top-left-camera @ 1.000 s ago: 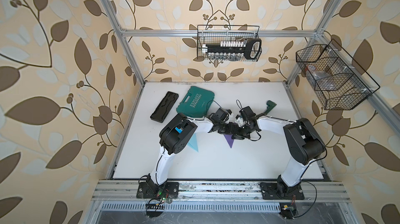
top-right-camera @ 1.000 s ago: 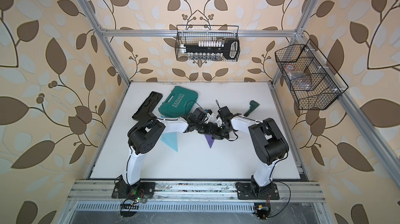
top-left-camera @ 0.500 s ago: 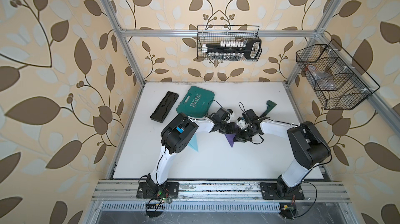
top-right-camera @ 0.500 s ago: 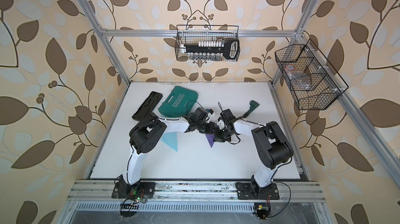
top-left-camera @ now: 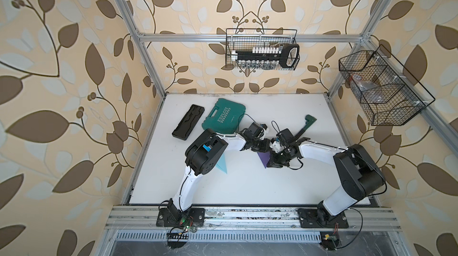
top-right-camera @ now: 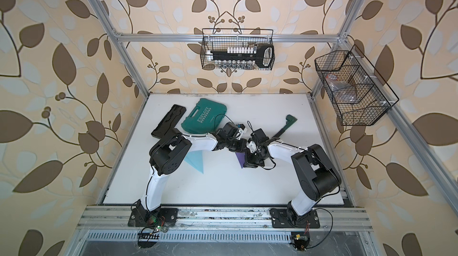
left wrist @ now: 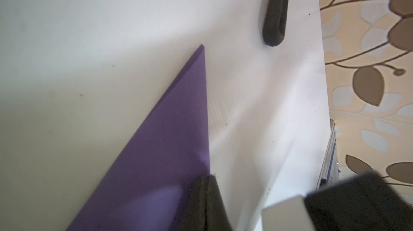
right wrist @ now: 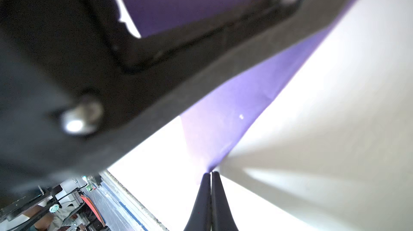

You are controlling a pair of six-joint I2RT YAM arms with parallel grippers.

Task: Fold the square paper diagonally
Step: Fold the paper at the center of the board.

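Two arms meet over the middle of the desk [top-left-camera: 247,188], equally near the purple paper [top-left-camera: 262,159], which lies flat there as a folded triangle. The left gripper [left wrist: 207,183], pressed together, rests on the paper's straight edge, and that edge runs away from its tips to a sharp corner. The right gripper [right wrist: 211,175], also pressed together, touches another corner's tip. Any creasing stroke would likely follow that edge.

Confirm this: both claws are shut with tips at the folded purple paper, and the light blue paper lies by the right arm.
Wrong arm: both top views show the light blue paper by the left arm. Otherwise right: left claw and right claw are shut, tips at the purple paper.
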